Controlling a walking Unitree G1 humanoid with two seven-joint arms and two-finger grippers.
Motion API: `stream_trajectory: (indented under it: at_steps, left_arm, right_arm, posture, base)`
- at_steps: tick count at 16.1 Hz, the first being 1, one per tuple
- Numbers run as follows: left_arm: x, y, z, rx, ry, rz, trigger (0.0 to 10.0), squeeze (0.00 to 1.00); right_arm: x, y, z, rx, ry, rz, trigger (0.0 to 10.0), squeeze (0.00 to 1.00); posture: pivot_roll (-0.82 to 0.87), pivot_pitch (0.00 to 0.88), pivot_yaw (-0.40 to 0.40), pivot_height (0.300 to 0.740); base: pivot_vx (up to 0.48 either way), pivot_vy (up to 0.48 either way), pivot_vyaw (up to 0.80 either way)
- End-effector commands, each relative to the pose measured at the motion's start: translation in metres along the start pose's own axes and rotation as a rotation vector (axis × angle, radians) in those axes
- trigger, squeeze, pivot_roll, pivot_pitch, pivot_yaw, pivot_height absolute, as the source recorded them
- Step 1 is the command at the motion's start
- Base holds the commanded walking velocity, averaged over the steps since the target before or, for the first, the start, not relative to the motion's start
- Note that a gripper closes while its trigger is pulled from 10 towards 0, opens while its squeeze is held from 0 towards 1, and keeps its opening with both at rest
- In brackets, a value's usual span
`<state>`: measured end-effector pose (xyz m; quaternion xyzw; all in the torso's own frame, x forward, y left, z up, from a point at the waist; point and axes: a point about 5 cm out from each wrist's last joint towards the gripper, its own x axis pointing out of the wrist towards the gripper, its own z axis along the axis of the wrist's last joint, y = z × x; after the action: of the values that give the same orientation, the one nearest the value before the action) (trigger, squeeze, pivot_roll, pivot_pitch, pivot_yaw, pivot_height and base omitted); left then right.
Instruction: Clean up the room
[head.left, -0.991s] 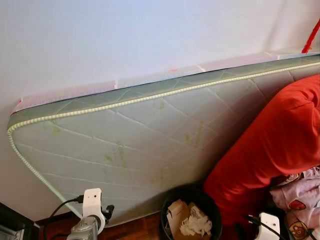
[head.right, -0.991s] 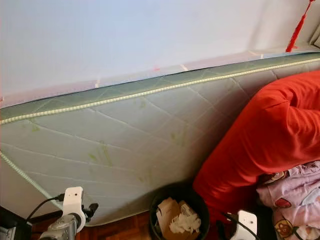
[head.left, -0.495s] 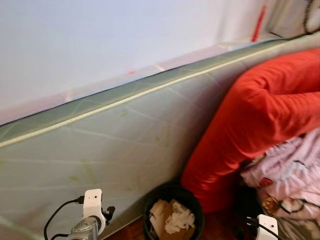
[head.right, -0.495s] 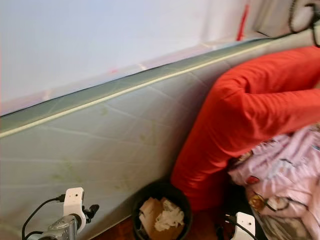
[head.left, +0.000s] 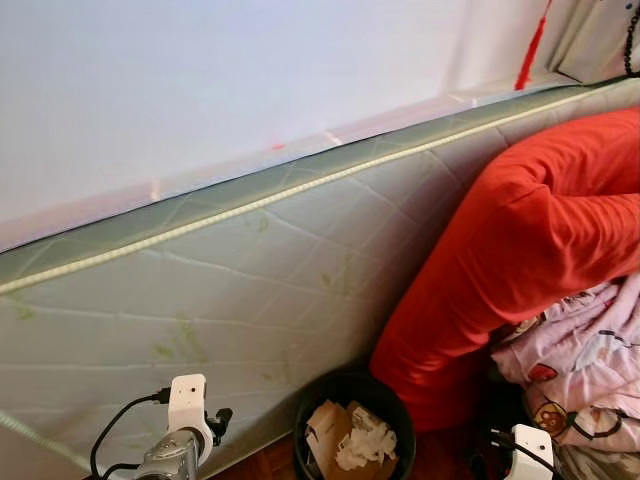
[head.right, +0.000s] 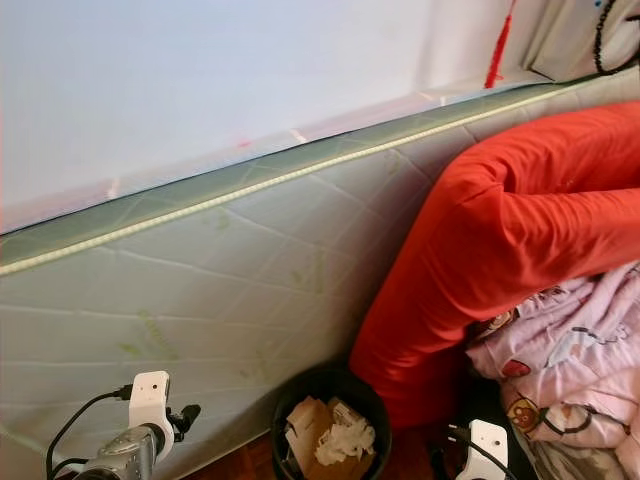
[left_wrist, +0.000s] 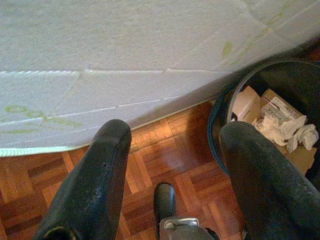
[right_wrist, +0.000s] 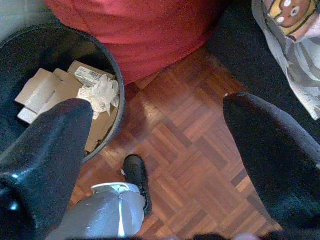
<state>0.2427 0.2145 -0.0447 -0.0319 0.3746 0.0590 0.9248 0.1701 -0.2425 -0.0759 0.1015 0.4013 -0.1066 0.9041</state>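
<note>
Left gripper (left_wrist: 172, 145): fingers spread wide apart, nothing between them, hanging above the parquet floor (left_wrist: 165, 165); its silver arm with white wrist block shows low in the head views. Beyond its fingertips: a pale quilted mattress (head.left: 250, 270) with faint green marks and a beaded cream edge, standing on its long side and leaning against the white wall (head.left: 200, 80); its lower edge meets the floor just ahead of this gripper. To the outer side of one finger, near it: a black round waste bin (left_wrist: 235, 100), open-topped, holding flattened cardboard pieces (left_wrist: 277, 107) and crumpled white tissue (left_wrist: 287, 130). Right gripper (right_wrist: 155, 135): fingers likewise set wide apart, empty, above the same floor. Beside one of its fingers, close by, the same bin, with a labelled cardboard piece and the tissue wad lying at the near rim. Ahead of this gripper: a large red cushion (head.left: 520, 250), soft and bulging, propped against the mattress face, its lower end touching the floor just beside the bin. Near the other finger: pink printed fabric (head.left: 580, 360) with cartoon figures, heaped beside the cushion, with a dark item beneath it that cannot be identified. Bin sits between the two grippers, at the foot of the mattress. A red tassel (head.left: 534, 45) hangs at the far upper corner of the wall, well apart from both grippers. A dark part of each gripper itself shows between its fingers.
</note>
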Motion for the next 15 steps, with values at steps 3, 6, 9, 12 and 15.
stream_trajectory:
  at_steps: [3, 6, 9, 12, 15]
  left_arm:
    - [-0.001, 0.0016, -0.0049, -0.009, 0.015, -0.001, 10.0, 0.0]
    - [-0.001, 0.0016, -0.0047, -0.014, 0.011, -0.001, 10.0, 0.0]
    - [-0.001, 0.0014, -0.0045, -0.019, 0.009, -0.003, 10.0, 0.0]
    - [-0.001, 0.0014, -0.0045, -0.019, 0.009, -0.003, 10.0, 0.0]
    - [-0.001, 0.0017, -0.0043, -0.017, 0.008, -0.001, 10.0, 0.0]
  right_arm:
    - [-0.0003, -0.0009, -0.0008, -0.006, 0.007, -0.002, 10.0, 0.0]
    - [-0.0003, -0.0011, -0.001, 0.0, 0.006, -0.006, 10.0, 0.0]
    - [-0.0003, -0.001, -0.0011, 0.002, 0.007, -0.005, 10.0, 0.0]
    - [-0.0003, -0.0008, -0.0009, 0.0, 0.007, 0.001, 10.0, 0.0]
    - [-0.0003, -0.0007, -0.0008, 0.0, 0.006, 0.001, 10.0, 0.0]
  posture:
    - [0.1, 0.0, -0.006, 0.74]
    - [0.1, 0.0, -0.006, 0.74]
    - [0.1, 0.0, -0.006, 0.74]
    - [0.09, 0.0, -0.005, 0.74]
    - [0.09, 0.0, -0.005, 0.74]
  base:
    - [-0.084, 0.0, 0.0]
    - [-0.251, 0.0, 0.0]
    - [-0.251, 0.0, 0.0]
    - [-0.269, 0.0, 0.0]
    - [-0.173, 0.0, 0.0]
